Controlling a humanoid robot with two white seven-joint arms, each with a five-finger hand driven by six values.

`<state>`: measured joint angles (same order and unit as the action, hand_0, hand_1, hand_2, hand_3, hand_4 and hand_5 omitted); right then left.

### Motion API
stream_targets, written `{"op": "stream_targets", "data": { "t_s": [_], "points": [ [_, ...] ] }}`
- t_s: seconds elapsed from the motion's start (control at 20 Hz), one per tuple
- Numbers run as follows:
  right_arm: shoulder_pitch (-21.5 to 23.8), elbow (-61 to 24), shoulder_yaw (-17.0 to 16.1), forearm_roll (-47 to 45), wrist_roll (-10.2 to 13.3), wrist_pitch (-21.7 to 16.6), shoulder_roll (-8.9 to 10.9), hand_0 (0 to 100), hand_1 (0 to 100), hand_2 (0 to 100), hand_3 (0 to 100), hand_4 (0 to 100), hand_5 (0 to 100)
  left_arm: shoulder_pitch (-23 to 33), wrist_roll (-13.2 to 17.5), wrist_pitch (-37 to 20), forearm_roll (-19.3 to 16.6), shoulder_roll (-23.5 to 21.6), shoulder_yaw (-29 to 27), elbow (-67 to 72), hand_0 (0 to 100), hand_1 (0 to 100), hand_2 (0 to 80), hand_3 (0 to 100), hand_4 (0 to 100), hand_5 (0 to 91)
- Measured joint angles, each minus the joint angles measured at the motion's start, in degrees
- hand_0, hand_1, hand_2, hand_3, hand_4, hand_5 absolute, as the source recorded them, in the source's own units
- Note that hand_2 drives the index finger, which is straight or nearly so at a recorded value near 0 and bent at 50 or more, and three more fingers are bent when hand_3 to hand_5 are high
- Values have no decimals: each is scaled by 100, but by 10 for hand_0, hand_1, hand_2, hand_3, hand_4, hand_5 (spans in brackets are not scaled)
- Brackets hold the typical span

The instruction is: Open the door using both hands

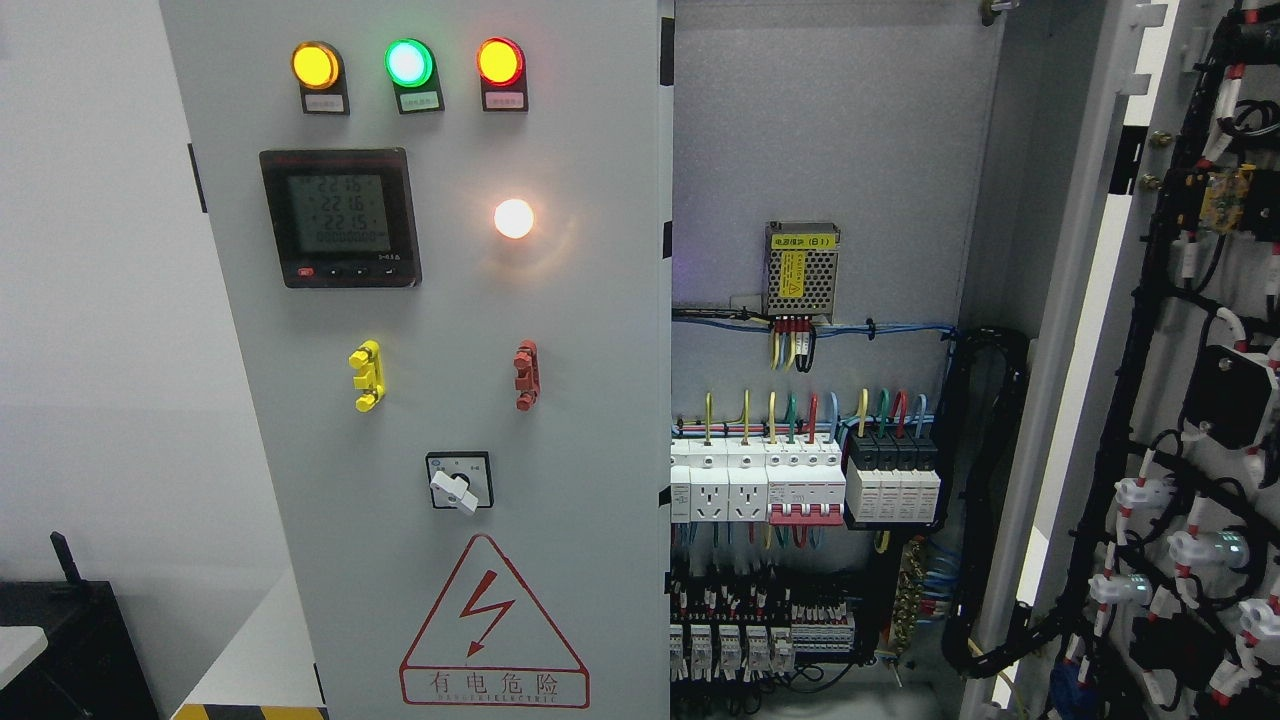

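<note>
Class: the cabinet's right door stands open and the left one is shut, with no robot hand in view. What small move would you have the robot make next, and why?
Probably bring a hand up to the left door at its free edge by the gap. That door still covers its half, while the right door is swung wide, baring the breakers.

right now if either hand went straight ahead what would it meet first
Cannot say: neither hand shows in the head view. Straight ahead are the closed left door and, beyond the open right door, the breakers.

Meter [340, 217] display: 2215, 2216, 2215. Warning triangle [494, 625]: 有电危险 (smaller print unreadable). Power supply [801, 271] label: B1.
</note>
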<state>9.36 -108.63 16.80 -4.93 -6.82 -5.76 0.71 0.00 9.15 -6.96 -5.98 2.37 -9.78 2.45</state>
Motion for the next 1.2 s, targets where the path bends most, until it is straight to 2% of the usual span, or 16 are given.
{"op": "stream_targets", "data": {
  "t_s": [0.25, 0.6, 1.2],
  "points": [
    [-432, 29, -46, -15, 3, 308, -122, 381, 0, 0, 0, 0, 0, 0, 0, 0, 0, 1, -2, -1, 0, 0, 0, 0, 0, 0],
    [-886, 76, -79, -28, 23, 931, -225, 381, 0, 0, 0, 0, 0, 0, 0, 0, 0, 1, -2, 0, 0, 0, 0, 0, 0, 0],
    [-1664, 490, -101, -40, -44, 1143, -301, 381, 0, 0, 0, 0, 0, 0, 0, 0, 0, 1, -3, 1, 0, 0, 0, 0, 0, 0]
  ]
}}
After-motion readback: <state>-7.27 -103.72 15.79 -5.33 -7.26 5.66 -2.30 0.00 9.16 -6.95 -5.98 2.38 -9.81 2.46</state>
